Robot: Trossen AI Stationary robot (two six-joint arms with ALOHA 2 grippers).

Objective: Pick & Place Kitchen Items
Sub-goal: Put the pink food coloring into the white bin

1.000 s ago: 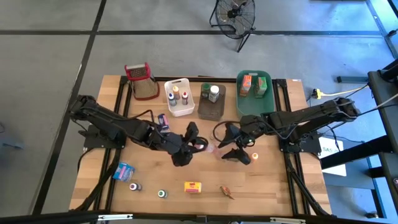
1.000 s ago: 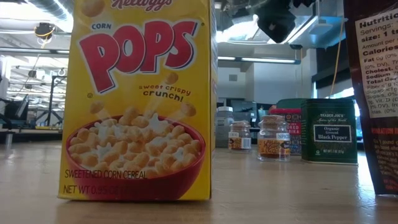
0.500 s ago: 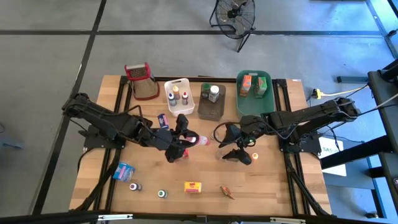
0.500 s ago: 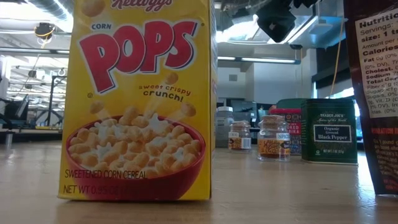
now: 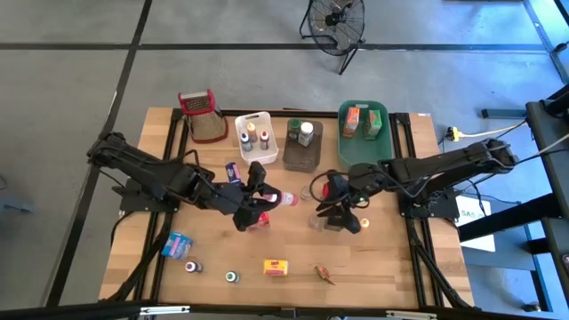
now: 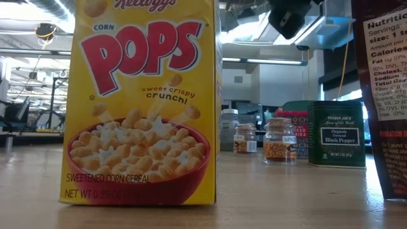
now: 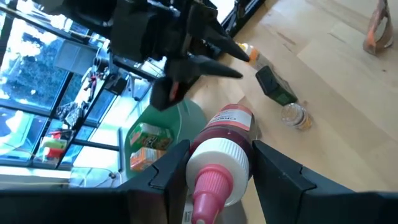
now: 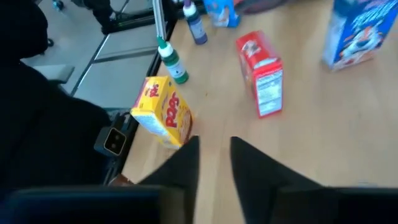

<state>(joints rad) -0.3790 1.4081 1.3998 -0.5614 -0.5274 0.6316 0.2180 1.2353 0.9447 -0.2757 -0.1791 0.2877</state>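
The left claw (image 7: 221, 148) is closed on a little bottle (image 7: 227, 121), with one dark finger on each side of it, just under the cap. The bottle sits right between the fingers and looks lifted off the wooden surface (image 5: 391, 258). It has a white cap with a pink tip, a red label and something dark red inside. It lies tilted in the claw, cap end nearest the wrist. It looks like the step in hand is to carry this bottle to a tub. To do that well, the claw should hold tight so the smooth round bottle does not slip, and stay high enough to pass over things. A small box (image 5: 233, 171) lies just beside the claw, so it should not bump that. A bit farther from the claw is the white tub (image 5: 259, 153), which has other small bottles in it, so that seems the right home. The claw should go over the rim, come low, then let go. Well off on the other side, the right claw (image 5: 335, 216) is high over the surface near an orange-capped thing (image 5: 364, 222); one cannot tell if it is open or closed.
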